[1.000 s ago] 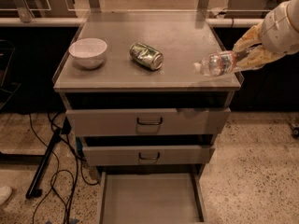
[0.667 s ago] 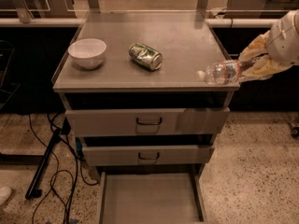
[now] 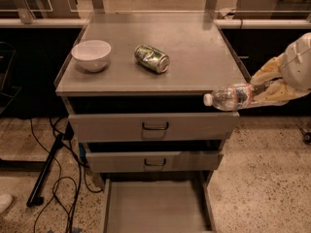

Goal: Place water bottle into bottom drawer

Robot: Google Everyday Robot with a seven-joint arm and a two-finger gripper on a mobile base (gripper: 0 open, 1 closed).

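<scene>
The water bottle (image 3: 232, 96) is held horizontally, cap leftward, by the gripper (image 3: 265, 90) clamped on its base end at the right front corner of the cabinet (image 3: 194, 47). The bottom drawer (image 3: 155, 208) is seen pulled open below. A green can (image 3: 152, 58) and a white bowl (image 3: 91, 55) are noted on the top.

One water bottle (image 3: 232, 96), one tool (image 3: 261, 92) at right, one can (image 3: 152, 58), one bowl (image 3: 91, 55), three drawers (image 3: 154, 162)
</scene>
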